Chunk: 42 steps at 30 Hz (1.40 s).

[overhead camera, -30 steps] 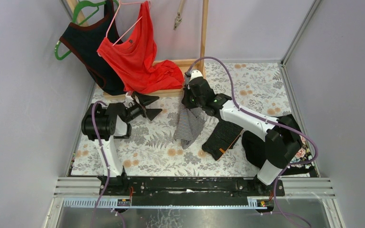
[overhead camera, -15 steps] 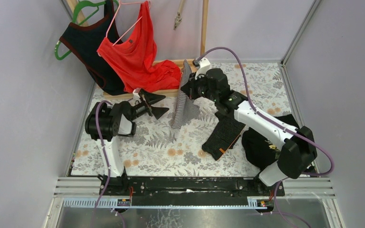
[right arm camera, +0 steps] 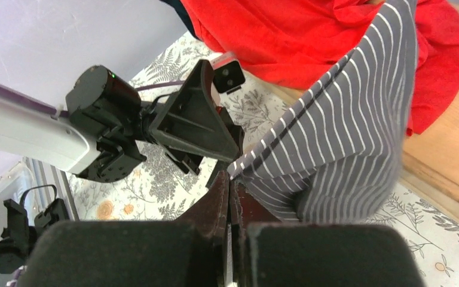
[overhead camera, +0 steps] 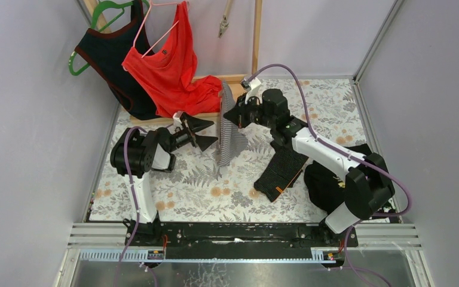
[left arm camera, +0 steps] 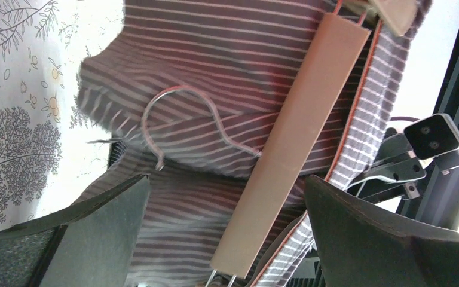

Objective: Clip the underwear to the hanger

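"Grey striped underwear (overhead camera: 230, 131) hangs from our right gripper (overhead camera: 234, 113), which is pinched fully closed on its top edge, above the back part of the table (overhead camera: 185, 185). How do we do the clipping well?"

"Our left gripper (overhead camera: 212, 133) stands at its widest and holds nothing, just beside the cloth. In its wrist view the wooden hanger (left arm camera: 293, 143) with its metal hook (left arm camera: 179, 113) lies against the stripes. We think the left gripper should take the hanger bar, not the cloth, and keep it still, so that the edge of the underwear can meet a clip (left arm camera: 391, 9). Whether that clip already bites the cloth, we cannot tell."

"What can go wrong?"

"The cloth is soft and hangs in folds. If we close the 2 fingers too early, we catch the stripes together with the bar. We should come in slowly and keep the right grip tight."

"And what is different from 1 second ago?"

"Then the underwear hung lower, over the middle of the table, and the left gripper was well apart from it. Now the right arm has lifted it and carried it toward the back, near the red shirt (overhead camera: 173, 78), and the left arm has reached forward to it. The jaws did not change: left wide, right closed."
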{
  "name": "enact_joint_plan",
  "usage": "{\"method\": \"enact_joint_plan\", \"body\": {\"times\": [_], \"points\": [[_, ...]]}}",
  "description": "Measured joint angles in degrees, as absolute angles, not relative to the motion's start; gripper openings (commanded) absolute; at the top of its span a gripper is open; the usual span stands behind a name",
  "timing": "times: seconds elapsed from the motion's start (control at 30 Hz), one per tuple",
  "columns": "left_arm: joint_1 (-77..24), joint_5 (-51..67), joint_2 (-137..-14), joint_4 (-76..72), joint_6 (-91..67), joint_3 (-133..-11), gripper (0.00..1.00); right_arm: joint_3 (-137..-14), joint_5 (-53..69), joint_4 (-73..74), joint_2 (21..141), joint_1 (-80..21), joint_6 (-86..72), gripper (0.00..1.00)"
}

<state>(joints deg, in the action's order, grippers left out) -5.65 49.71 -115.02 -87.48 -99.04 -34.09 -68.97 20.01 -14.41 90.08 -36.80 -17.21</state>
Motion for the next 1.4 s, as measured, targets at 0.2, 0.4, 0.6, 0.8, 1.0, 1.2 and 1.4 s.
{"method": "enact_joint_plan", "body": {"times": [0.2,0.4,0.6,0.8,1.0,1.2,1.4], "points": [[-6.07,48.58,-115.0,-87.55,-99.42,-34.74,1.0,-66.08,21.98,-18.63,91.13,-36.77,-17.34,0.0],[-6.57,48.29,-115.0,-87.66,-99.96,-35.42,1.0,-63.07,22.7,-24.36,91.42,-36.49,-19.53,0.0],[-6.72,47.75,-115.0,-87.79,-100.66,-37.17,1.0,-61.87,23.05,-29.47,92.12,-35.99,-21.82,0.0],[-6.81,47.57,-115.0,-87.85,-101.14,-37.74,1.0,-57.17,21.21,-35.83,92.12,-35.46,-24.6,0.0],[-8.05,47.81,-115.0,-87.85,-101.8,-37.8,1.0,-53.3,19.44,-41.87,92.12,-33.21,-28.6,0.0],[-9.85,48.88,-115.0,-87.85,-102.19,-38.59,1.0,-53.06,18.94,-47.16,92.12,-32.14,-31.4,0.0],[-10.68,48.97,-115.0,-87.85,-102.69,-39.62,1.0,-53.12,19.09,-49.95,92.92,-32.14,-32.91,0.0]]}}
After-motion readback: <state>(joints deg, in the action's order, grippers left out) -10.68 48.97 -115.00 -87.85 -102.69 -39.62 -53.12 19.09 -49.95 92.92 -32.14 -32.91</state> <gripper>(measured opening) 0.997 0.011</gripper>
